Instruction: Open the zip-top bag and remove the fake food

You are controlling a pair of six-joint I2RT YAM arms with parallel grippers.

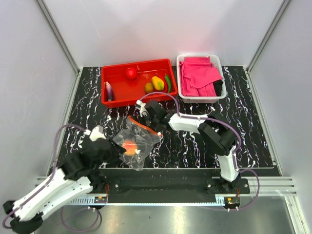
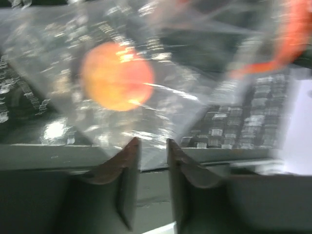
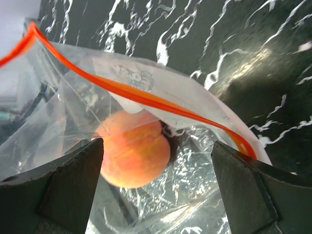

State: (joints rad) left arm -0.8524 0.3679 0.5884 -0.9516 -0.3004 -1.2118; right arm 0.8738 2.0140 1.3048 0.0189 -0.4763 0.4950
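Observation:
The zip-top bag (image 1: 141, 136) lies crinkled on the black marbled mat, its red-orange zip strip (image 1: 140, 126) on the far side. One orange-pink round fruit (image 1: 129, 147) is inside it. My left gripper (image 1: 114, 147) is closing on the bag's near-left edge; in the left wrist view the plastic (image 2: 161, 87) runs between its fingers (image 2: 127, 161) and the fruit (image 2: 116, 75) shows blurred. My right gripper (image 1: 145, 112) is open just over the zip strip. In the right wrist view its jaws stand wide apart over the bag (image 3: 185, 195), the fruit (image 3: 134, 153) below the strip (image 3: 146, 97).
A red tray (image 1: 117, 100) at the back holds a red round fruit (image 1: 130, 73), a purple eggplant (image 1: 109, 91), a yellow mango (image 1: 157, 83), a brown kiwi (image 1: 148, 87) and a green chili (image 1: 168, 82). A white basket (image 1: 181, 83) with pink cloths (image 1: 199, 75) stands to its right.

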